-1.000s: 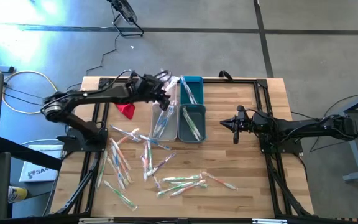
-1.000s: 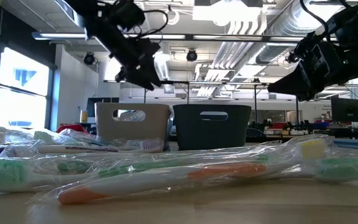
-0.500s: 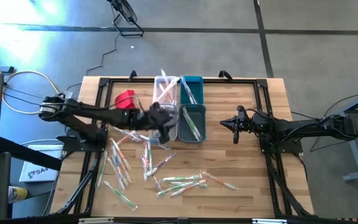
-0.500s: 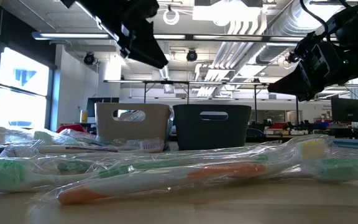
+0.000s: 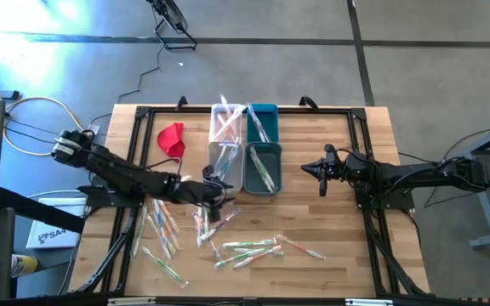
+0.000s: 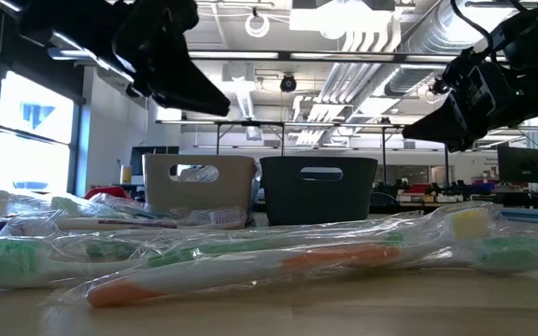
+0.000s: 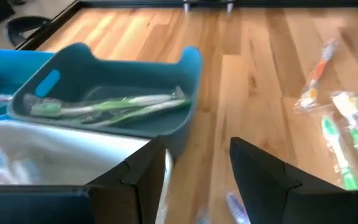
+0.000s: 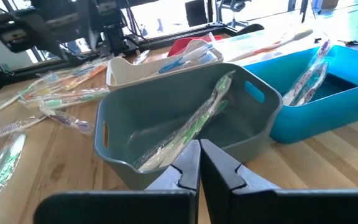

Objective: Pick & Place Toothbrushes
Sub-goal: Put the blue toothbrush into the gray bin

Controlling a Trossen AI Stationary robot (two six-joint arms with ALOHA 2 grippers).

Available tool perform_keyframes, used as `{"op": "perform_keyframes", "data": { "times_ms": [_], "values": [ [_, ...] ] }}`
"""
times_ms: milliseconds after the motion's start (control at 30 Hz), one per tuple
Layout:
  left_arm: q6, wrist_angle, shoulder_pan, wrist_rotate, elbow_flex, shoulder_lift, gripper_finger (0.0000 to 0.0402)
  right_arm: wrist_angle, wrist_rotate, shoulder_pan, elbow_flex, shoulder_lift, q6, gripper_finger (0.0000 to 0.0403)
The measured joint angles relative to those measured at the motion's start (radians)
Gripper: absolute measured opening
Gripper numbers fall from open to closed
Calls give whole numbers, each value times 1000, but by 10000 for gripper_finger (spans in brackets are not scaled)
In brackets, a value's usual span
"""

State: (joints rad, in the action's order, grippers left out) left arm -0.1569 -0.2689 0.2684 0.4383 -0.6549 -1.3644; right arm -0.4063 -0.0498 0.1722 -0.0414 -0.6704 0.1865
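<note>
The left gripper (image 5: 213, 189) hangs low over the bench (image 5: 339, 221), just in front of the bins, its fingers (image 7: 272, 180) apart with nothing visible between them. Its arm stretches across the bench from the left edge. In the left wrist view the gripper faces a grey-teal bin (image 7: 114, 106) with green toothbrushes inside and a white bin (image 7: 55, 152) right beside it; the two sit close ahead of the fingers.

Four bins stand in a block at the bench's far middle: a clear-white one (image 5: 226, 121) and a bright teal one (image 5: 262, 121) at the back, a pale one (image 5: 224, 161) and the grey-teal one (image 5: 263, 167) in front. Each holds a few wrapped brushes.

Most toothbrushes (image 5: 164, 229) lie loose on the bench, scattered in a band from below the left arm to the near middle, with a separate cluster (image 5: 258, 248) of green and orange ones nearer the front. Several lie directly under and beside the left gripper. In the low view a wrapped orange brush (image 6: 250, 271) and green ones fill the foreground.

A red cloth (image 5: 172, 138) lies left of the bins, apart from them.

The right gripper (image 5: 321, 170) waits above the bench to the right of the grey-teal bin, fingers pressed together and empty, pointed at that bin.
</note>
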Motion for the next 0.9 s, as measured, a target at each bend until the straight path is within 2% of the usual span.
{"op": "perform_keyframes", "data": {
  "times_ms": [400, 500, 700, 900],
  "values": [
    [74, -19, -13, 17, 160, 271, 175, 0, -1, 0, 0, 0, 27, 3],
    [8, -18, -13, 5, 196, 322, 175, -5, -3, 0, 0, 0, 27, 3],
    [-230, -32, -13, -5, 195, 337, 175, -9, 0, 0, 0, 0, 27, 3],
    [-267, -27, -13, -4, 196, 334, 175, -16, 2, 0, 0, 0, 27, 3]
  ]
}}
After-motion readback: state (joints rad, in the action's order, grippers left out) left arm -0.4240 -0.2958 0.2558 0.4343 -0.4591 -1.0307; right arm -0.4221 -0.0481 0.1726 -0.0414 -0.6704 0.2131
